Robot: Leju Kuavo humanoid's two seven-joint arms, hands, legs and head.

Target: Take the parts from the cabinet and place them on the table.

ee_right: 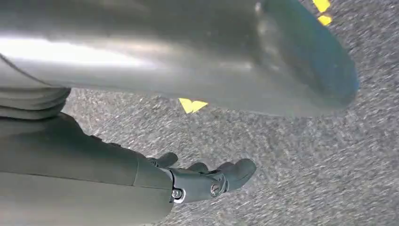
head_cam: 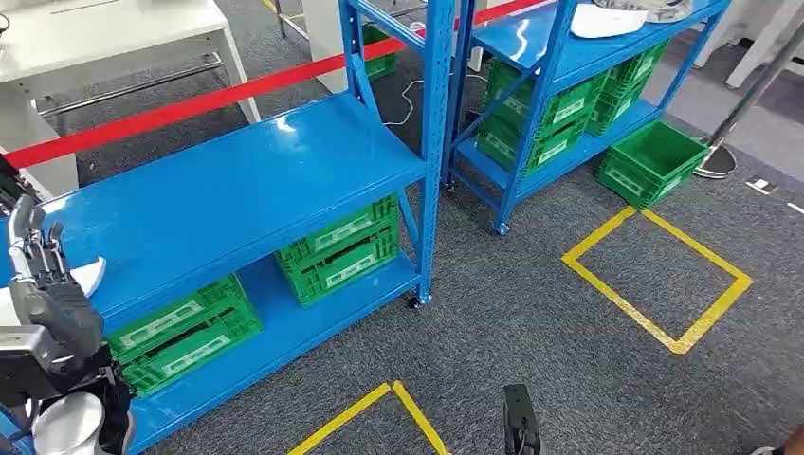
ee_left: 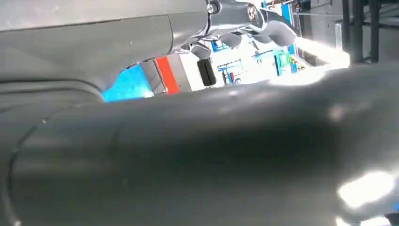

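Head view shows left hand (head_cam: 47, 284) fingers apart over the blue shelf (head_cam: 237, 180); right wrist view shows right hand (ee_right: 207, 179) fingers apart, empty.

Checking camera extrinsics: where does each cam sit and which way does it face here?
Head view: high on the body, looking forward and down at the blue shelving, green crates and carpet; left robot hand at lower left.
Left wrist view: behind the left robot hand, whose grey cover blocks most of it; slivers of blue shelf and red tape beyond.
Right wrist view: on the hanging right arm, facing the carpet; right robot hand empty, fingers apart.
Shared: head and left wrist both show blue shelf and red tape.
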